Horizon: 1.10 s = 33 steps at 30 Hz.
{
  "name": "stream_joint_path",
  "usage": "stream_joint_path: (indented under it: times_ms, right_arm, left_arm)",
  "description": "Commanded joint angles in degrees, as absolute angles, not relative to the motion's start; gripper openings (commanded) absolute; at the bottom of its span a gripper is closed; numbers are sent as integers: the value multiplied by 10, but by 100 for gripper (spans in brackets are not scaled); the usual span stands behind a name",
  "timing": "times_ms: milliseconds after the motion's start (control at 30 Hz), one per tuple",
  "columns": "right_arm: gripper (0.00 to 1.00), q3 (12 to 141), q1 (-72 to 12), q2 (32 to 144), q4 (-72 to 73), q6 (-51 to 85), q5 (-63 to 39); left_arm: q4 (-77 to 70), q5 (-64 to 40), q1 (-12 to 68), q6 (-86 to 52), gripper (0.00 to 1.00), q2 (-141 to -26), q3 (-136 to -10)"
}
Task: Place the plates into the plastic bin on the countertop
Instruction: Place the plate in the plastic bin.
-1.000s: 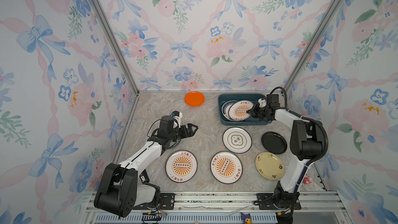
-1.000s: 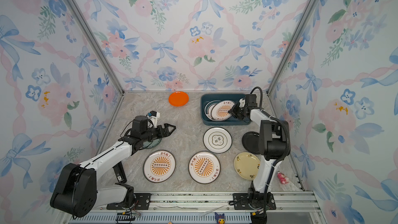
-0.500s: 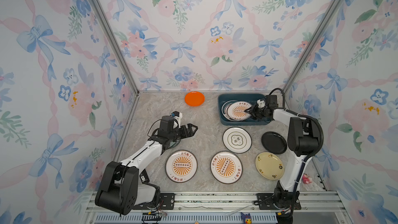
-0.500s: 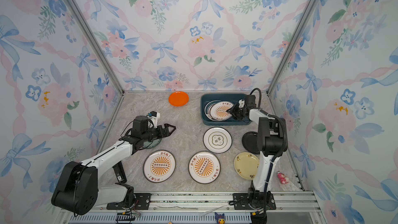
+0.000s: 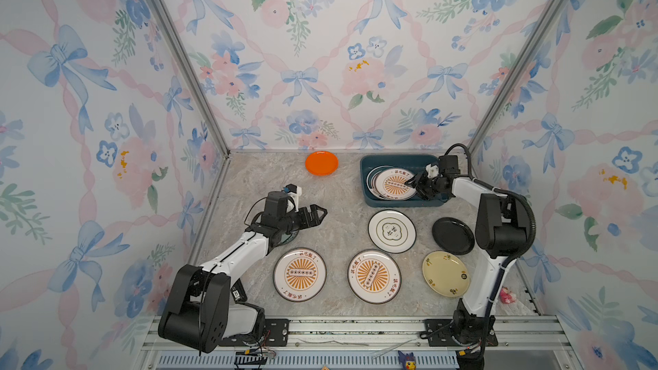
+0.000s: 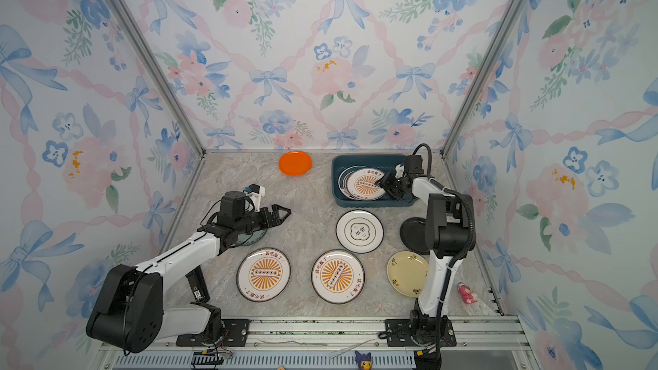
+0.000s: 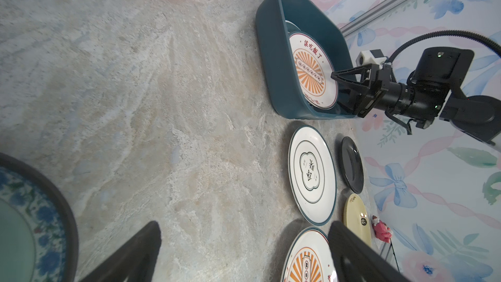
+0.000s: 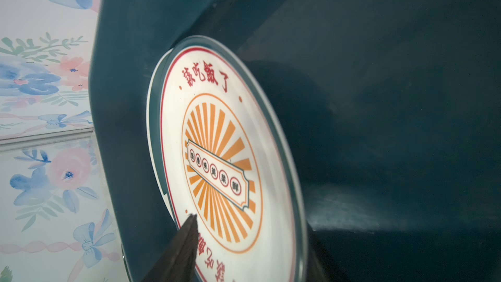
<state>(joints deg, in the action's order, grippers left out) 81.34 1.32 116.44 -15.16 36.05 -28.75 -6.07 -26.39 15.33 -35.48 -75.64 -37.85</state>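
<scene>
The dark teal plastic bin point(image 5: 395, 203) stands at the back right of the countertop point(image 5: 341, 208). A sunburst plate point(image 5: 393, 184) lies in it on a navy-rimmed plate point(image 5: 373, 175). My right gripper point(image 5: 413, 186) is open, and its jaws straddle that plate's rim point(image 8: 217, 145) without pinching it. On the counter lie an orange plate point(image 5: 321, 163), a green-emblem plate point(image 5: 391, 231), a black one point(image 5: 453, 235), a pale yellow one point(image 5: 445, 273) and two sunburst plates point(image 5: 299, 274) point(image 5: 374, 276). My left gripper point(image 5: 319, 215) hovers open and empty, with a teal plate point(image 7: 24, 226) half hidden under its arm.
Floral walls close in the back and both sides. A pink toy point(image 5: 505, 295) lies by the right wall near the right arm's base. The aluminium rail point(image 5: 356, 329) runs along the front edge. A small black block point(image 5: 238, 292) sits by the left arm's base.
The right gripper's jaws have parted from the sunburst plate, which now rests in the bin. The left arm has stayed still.
</scene>
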Motion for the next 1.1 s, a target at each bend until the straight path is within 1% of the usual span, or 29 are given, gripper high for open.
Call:
stream_joint_path:
  times_ms: [0, 200, 700, 867, 1000, 1067]
  right_arm:
    - [50, 846, 4, 1160, -208, 322, -256]
    - [52, 883, -14, 1179, -257, 294, -233]
    - [53, 912, -35, 1197, -269, 292, -218]
    - [53, 893, -35, 1169, -229, 304, -231]
    - [53, 888, -36, 1135, -233, 301, -217]
    - [53, 887, -35, 1112, -245, 293, -204]
  left_arm:
    - [-67, -272, 150, -340, 98, -761, -383]
    - [-67, -272, 150, -340, 98, -758, -381]
    - [-65, -269, 149, -339, 98, -758, -383]
    - [-68, -268, 141, -345, 98, -768, -399]
    - [-68, -252, 136, -350, 98, -780, -417]
    - [-62, -235, 135, -353, 98, -793, -448]
